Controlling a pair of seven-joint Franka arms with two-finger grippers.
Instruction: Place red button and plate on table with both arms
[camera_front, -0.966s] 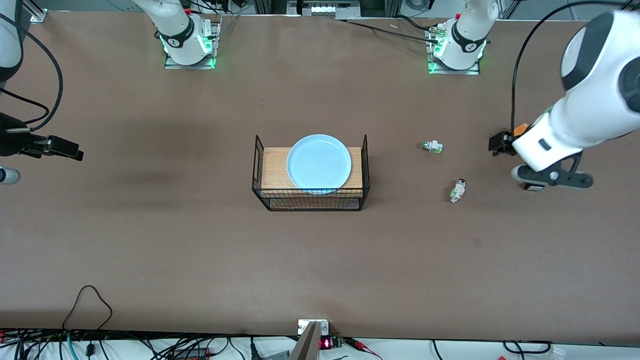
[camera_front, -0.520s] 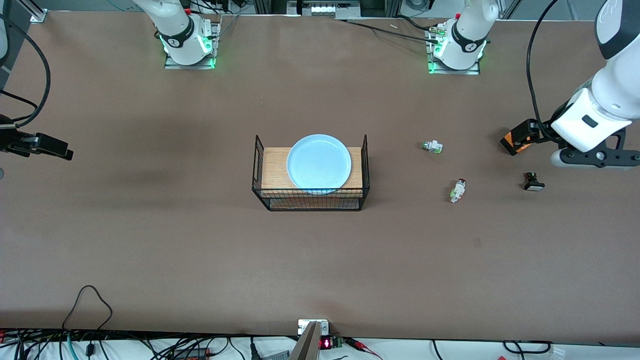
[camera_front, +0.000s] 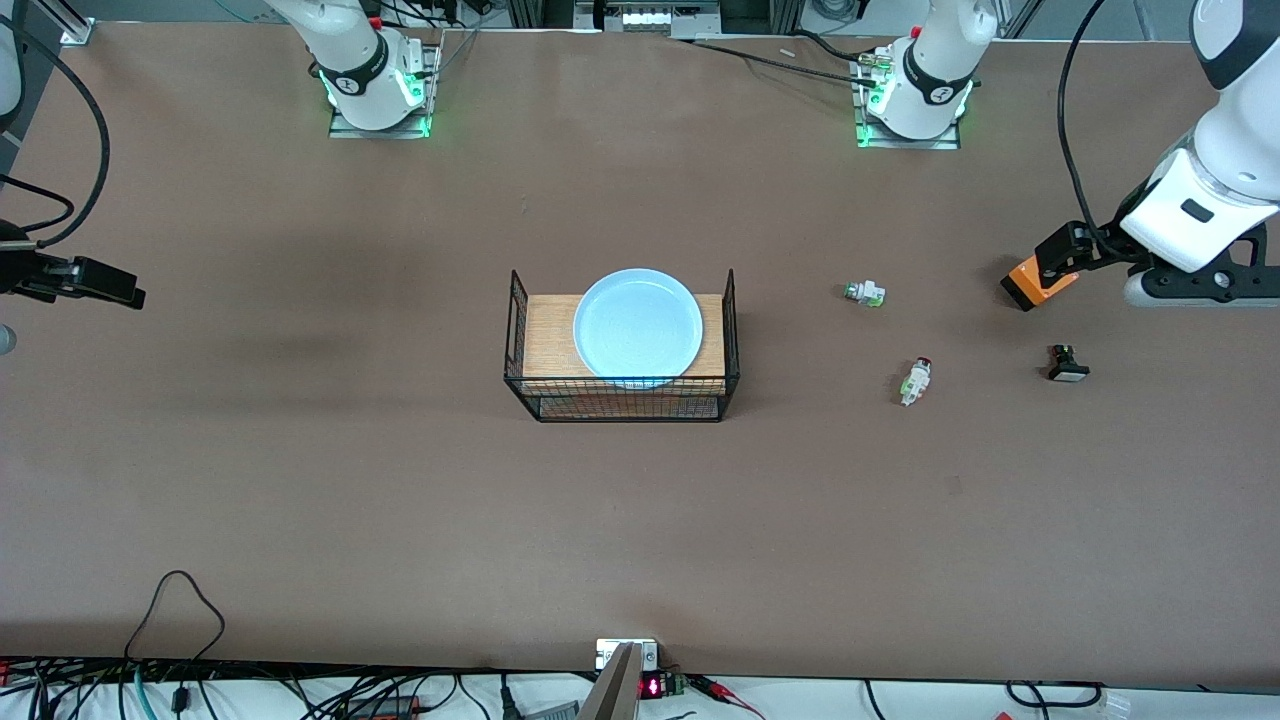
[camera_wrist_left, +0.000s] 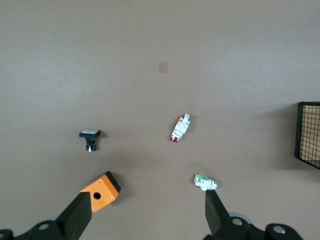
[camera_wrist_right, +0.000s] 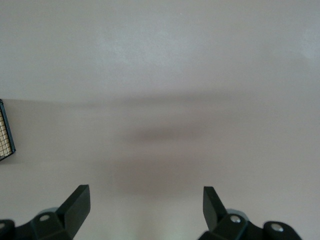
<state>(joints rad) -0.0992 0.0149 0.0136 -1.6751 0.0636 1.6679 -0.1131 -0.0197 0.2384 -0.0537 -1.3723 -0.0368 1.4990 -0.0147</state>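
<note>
The pale blue plate (camera_front: 638, 328) lies on the wooden-topped wire rack (camera_front: 622, 402) at the middle of the table (camera_front: 400, 500). The red button (camera_front: 915, 381) lies on its side on the table, toward the left arm's end from the rack. It also shows in the left wrist view (camera_wrist_left: 180, 128). My left gripper (camera_wrist_left: 147, 216) is open and empty, high over the table near that end (camera_front: 1200, 290). My right gripper (camera_wrist_right: 145, 210) is open and empty over bare table at the right arm's end. It is mostly out of the front view.
A green-capped switch (camera_front: 864, 293) lies farther from the front camera than the red button. A black switch with a white cap (camera_front: 1067, 363) and an orange box (camera_front: 1030, 285) lie under the left arm. The rack's edge shows in both wrist views (camera_wrist_left: 309, 135) (camera_wrist_right: 5, 132).
The left arm has drawn back toward its end of the table, uncovering the black switch and the orange box. The right arm has shifted slightly outward. Plate and buttons have not moved.
</note>
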